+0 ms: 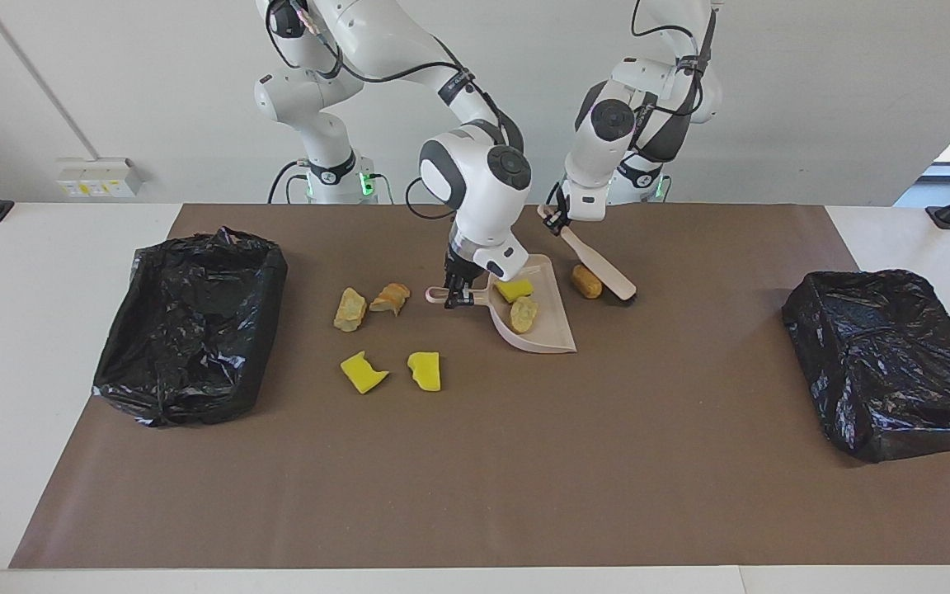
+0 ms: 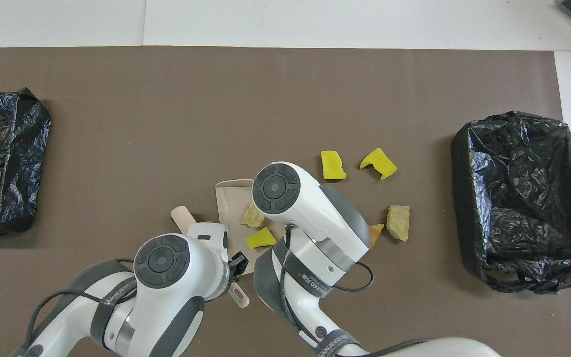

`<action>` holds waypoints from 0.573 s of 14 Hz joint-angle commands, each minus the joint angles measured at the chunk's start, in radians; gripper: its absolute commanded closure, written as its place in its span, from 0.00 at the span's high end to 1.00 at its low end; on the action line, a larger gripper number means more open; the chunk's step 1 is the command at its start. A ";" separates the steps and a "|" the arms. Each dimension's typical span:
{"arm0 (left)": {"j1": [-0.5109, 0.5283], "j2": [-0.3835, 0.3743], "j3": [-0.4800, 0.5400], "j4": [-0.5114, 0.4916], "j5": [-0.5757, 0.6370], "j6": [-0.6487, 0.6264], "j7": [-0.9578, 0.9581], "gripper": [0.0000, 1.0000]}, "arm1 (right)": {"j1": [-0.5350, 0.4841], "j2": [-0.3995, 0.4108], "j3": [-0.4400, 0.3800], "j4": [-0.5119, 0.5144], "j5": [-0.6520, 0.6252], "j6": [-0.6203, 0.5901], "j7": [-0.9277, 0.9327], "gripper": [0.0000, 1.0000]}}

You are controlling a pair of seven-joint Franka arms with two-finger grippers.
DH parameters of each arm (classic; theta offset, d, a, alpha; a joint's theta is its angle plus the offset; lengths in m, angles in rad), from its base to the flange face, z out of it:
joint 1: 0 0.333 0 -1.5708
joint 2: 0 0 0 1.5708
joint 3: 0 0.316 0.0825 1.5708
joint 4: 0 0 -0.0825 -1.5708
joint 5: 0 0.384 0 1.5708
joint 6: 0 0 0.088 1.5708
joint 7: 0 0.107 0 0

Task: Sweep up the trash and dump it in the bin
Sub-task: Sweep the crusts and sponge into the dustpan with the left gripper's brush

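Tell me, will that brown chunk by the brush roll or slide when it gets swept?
The brown chunk looks rounded and log-like, so it may well roll rather than slide. It looks small beside the brush, so probably light and easily flicked. Lying close to the dustpan, it might bounce off the rim.

One camera looks down from high across the bench [image 1: 71, 272], facing the robots; another looks steeply down over them. Both share the brown mat [image 1: 475, 462].
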 commanded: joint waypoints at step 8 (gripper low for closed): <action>-0.012 0.046 0.001 0.080 -0.003 -0.022 0.413 0.00 | -0.001 -0.017 0.011 -0.017 0.048 0.023 0.118 0.00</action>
